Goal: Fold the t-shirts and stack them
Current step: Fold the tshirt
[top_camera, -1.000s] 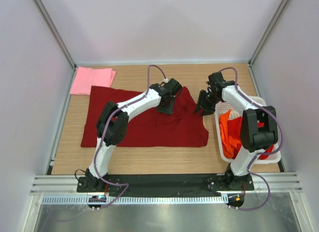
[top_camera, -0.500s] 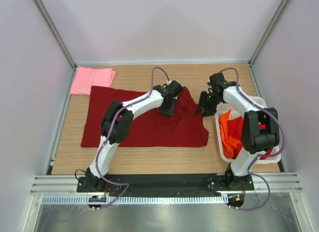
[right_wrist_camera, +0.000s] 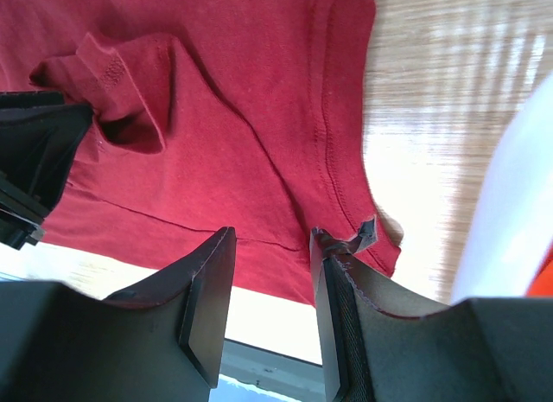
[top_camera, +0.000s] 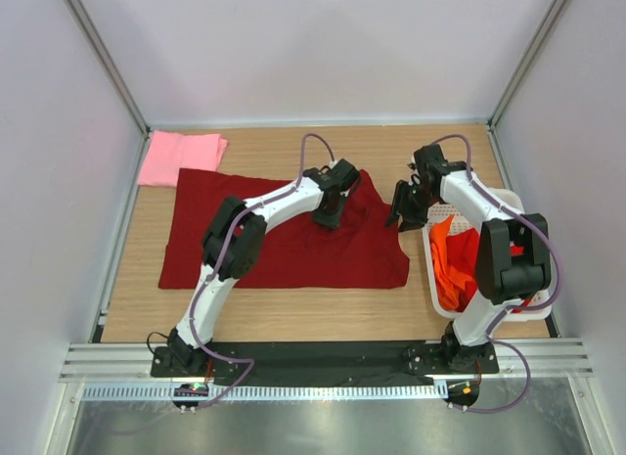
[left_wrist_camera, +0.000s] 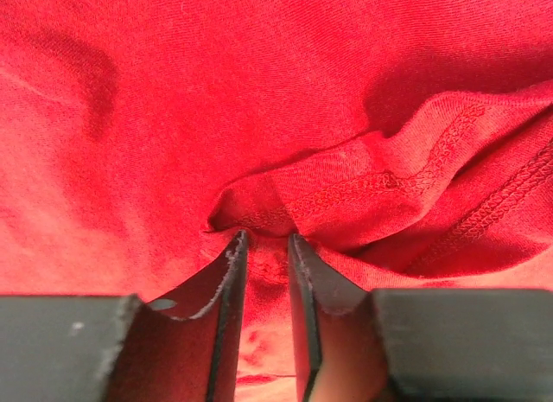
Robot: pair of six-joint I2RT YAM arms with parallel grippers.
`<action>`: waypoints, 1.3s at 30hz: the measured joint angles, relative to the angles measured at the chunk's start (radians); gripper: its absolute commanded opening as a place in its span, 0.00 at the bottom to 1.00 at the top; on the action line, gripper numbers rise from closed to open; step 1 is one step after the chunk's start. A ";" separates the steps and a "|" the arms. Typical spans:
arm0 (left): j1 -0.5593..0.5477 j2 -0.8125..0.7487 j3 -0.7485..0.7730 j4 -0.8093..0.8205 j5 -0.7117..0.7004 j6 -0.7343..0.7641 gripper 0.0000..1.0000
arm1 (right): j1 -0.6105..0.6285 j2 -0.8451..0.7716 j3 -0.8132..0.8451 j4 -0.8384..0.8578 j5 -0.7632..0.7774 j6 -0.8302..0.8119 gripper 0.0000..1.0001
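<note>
Two tools, at least four t-shirts and one basket on a wooden worktop (top_camera: 293,308). Maroon t-shirt (top_camera: 284,240): spread flat across the left and middle of the worktop, its far right part rumpled. Pink t-shirt (top_camera: 181,157): folded, at the far left corner, its near edge touching or just overlapping the maroon one. Orange and red t-shirts (top_camera: 452,259): bunched inside the white slotted basket (top_camera: 504,199) at the right side. Left tool (top_camera: 329,215): set down on the rumpled far right part of the maroon t-shirt; in the wrist view the left tool (left_wrist_camera: 266,242) has its fingers (left_wrist_camera: 229,277) drawn close, with a hemmed pucker of cloth at the tips; whether the cloth is truly clamped cannot be told. Right tool (top_camera: 401,215): between the maroon t-shirt's right edge and the basket; in its wrist view the right tool (right_wrist_camera: 272,238) has its jaws apart, holding nothing, over the shirt's stitched hem.
</note>
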State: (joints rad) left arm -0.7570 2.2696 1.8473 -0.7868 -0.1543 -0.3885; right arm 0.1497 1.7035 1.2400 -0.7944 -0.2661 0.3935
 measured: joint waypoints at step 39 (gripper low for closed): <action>0.005 -0.115 -0.036 -0.002 -0.033 -0.034 0.16 | 0.034 -0.020 -0.092 0.028 -0.037 0.028 0.45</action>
State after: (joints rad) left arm -0.7521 2.1548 1.8114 -0.7891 -0.1871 -0.4221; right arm 0.1833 1.6836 1.1477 -0.7662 -0.3027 0.4213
